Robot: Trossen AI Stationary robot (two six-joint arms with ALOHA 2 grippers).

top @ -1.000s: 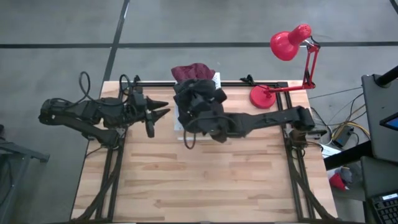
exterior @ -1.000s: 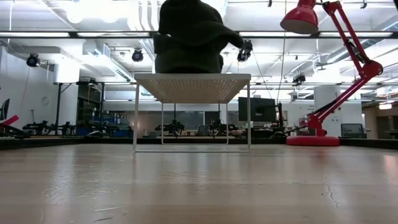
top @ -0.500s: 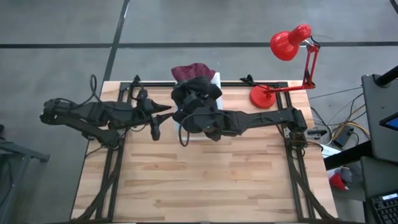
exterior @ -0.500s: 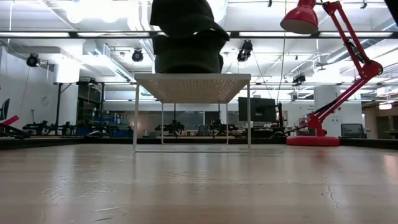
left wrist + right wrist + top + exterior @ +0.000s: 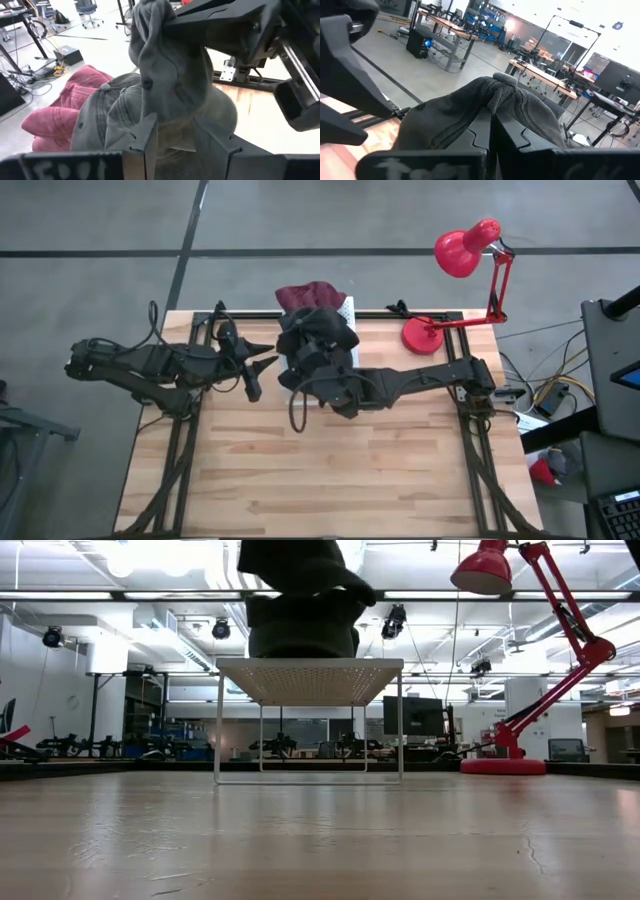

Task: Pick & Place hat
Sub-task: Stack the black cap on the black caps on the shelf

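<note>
Dark grey hat [image 5: 318, 332], pinched at a fold of its cloth by the fully closed jaws of the right gripper [image 5: 312, 360], hangs over a white perforated stand [image 5: 309, 678] at the far middle of the worktop [image 5: 330, 470]; another dark grey hat rests on the stand's top. A third, red hat [image 5: 309, 293] lies just behind it at the stand's far edge. The left gripper [image 5: 256, 368] hovers just beside the held grey hat, jaws parted and empty, pointing toward it. The worktop is pale wooden planking, bare in front of the stand. A red desk lamp [image 5: 465, 250] stands at the far right corner. Around the worktop lies grey concrete floor [image 5: 90, 240]; beyond it, an open workshop with ceiling strip lights [image 5: 120, 595], benches and monitors.
</note>
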